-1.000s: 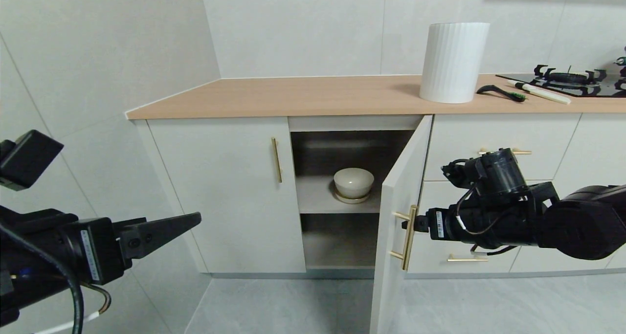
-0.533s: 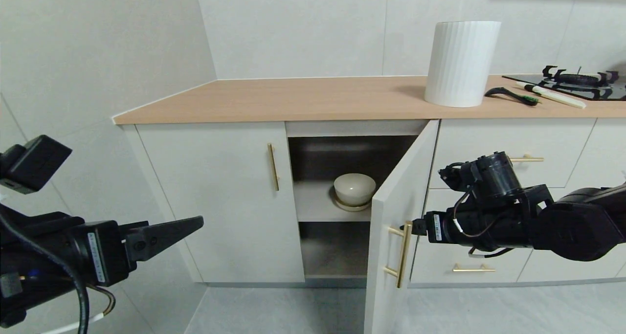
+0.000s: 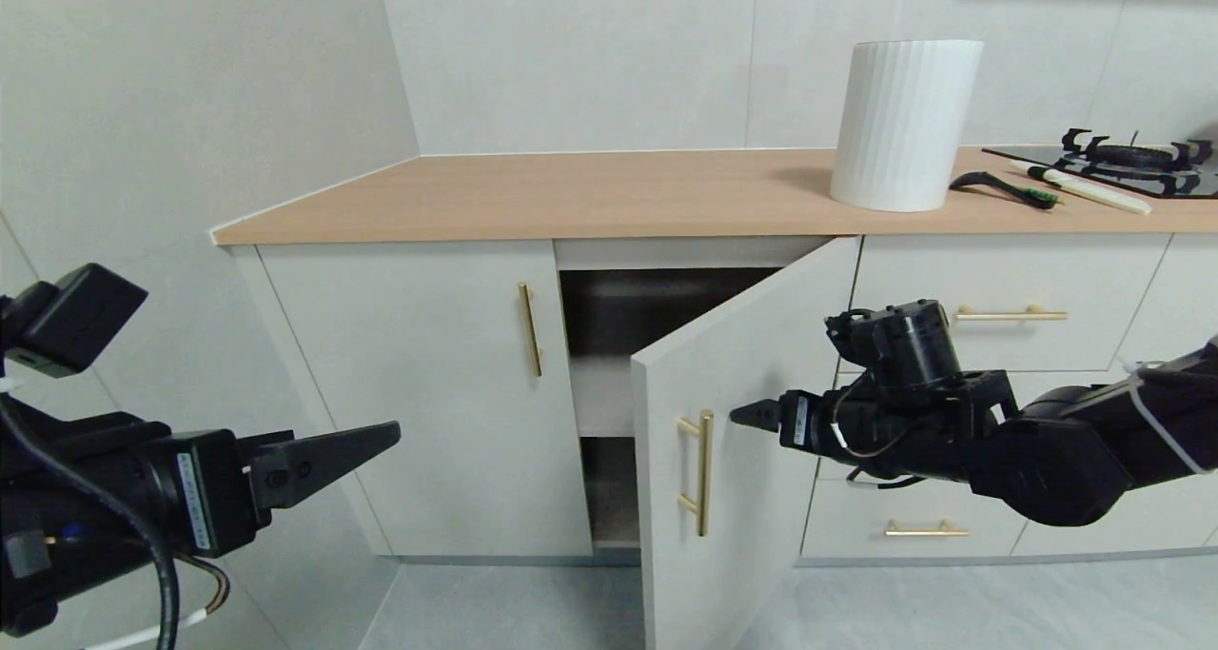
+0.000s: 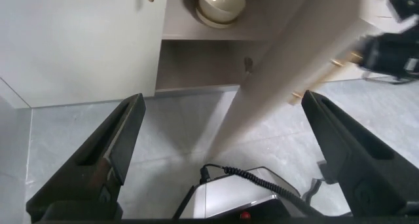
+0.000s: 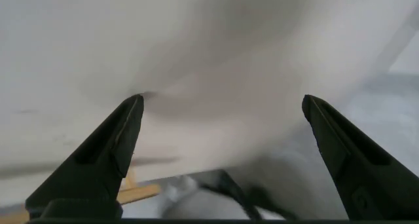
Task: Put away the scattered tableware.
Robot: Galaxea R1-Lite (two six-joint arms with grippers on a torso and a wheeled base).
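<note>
Sitting on a plate point(image 4: 211, 21), the bowl point(image 4: 221, 1) was on the top shelf point(image 4: 180, 24).
The half-shut door point(image 3: 742, 345) stood before it. My right gripper point(image 3: 747, 412) was by the door's gold handle point(image 3: 704, 474), jaws apart. My left gripper point(image 3: 385, 433) hung far off, jaws apart too.

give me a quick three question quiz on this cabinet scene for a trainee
1. True or false: the cabinet door is fully shut.
2. What sits on the upper shelf inside the cabinet? A) bowl B) kettle C) frying pan
3. Which tool is close to the door's gold handle?
Key: 1 false, it stands partly open; 2 A; 3 the right tool.
</note>
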